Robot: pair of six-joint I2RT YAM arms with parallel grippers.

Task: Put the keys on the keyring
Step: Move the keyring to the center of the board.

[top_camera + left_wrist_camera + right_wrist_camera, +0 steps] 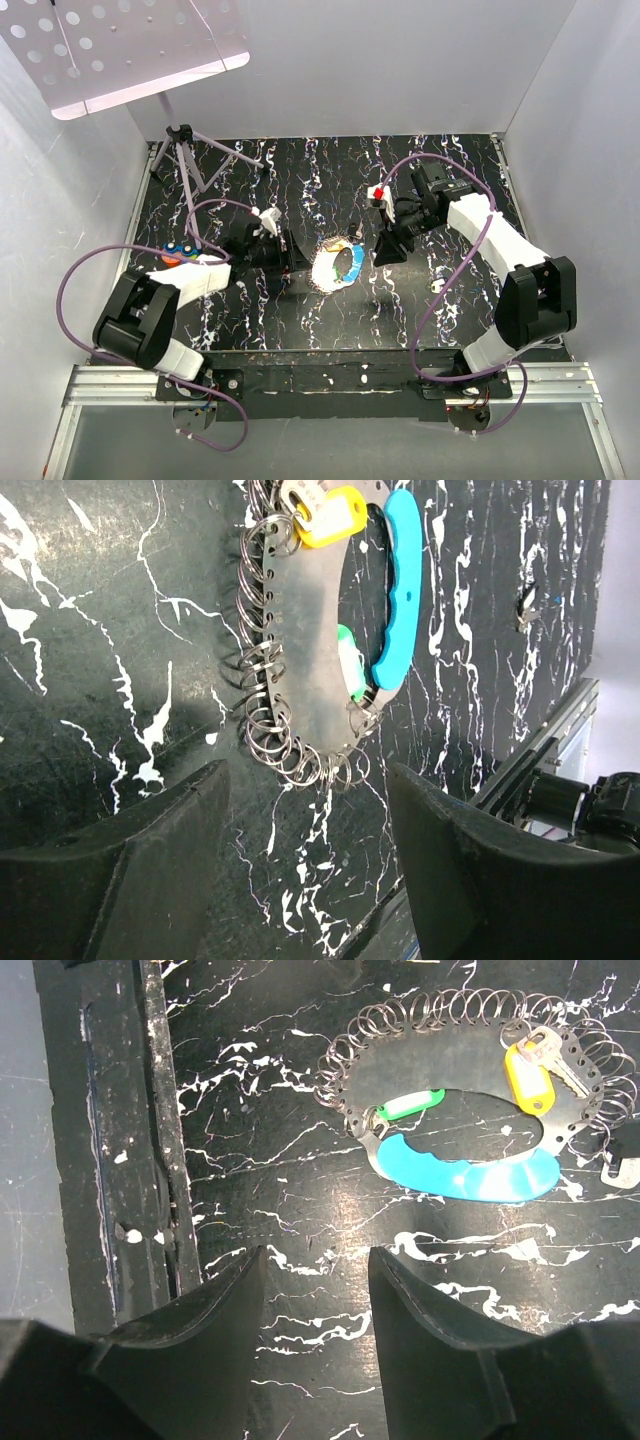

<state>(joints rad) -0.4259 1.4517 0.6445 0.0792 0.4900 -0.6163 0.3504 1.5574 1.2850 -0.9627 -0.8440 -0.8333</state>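
A grey oval plate (327, 268) with a blue grip (400, 600) lies flat mid-table. Several silvery wire keyrings (262, 695) line its rim. A yellow-headed key (528, 1075) and a green-headed one (410, 1103) hang on rings of it; both show in the left wrist view too, yellow key (330, 518) and green key (350, 665). More keys, blue and orange (179, 251), lie in a heap by my left arm. My left gripper (305, 780) is open just left of the plate, with nothing between its fingers. My right gripper (317, 1258) is open to the plate's right, holding nothing.
A small tripod (182, 150) stands at the back left under a perforated white panel (130, 45). White walls close in the black marbled table (300, 180). A metal rail (150, 1130) runs along the near edge. A small metal piece (525, 605) lies apart from the plate.
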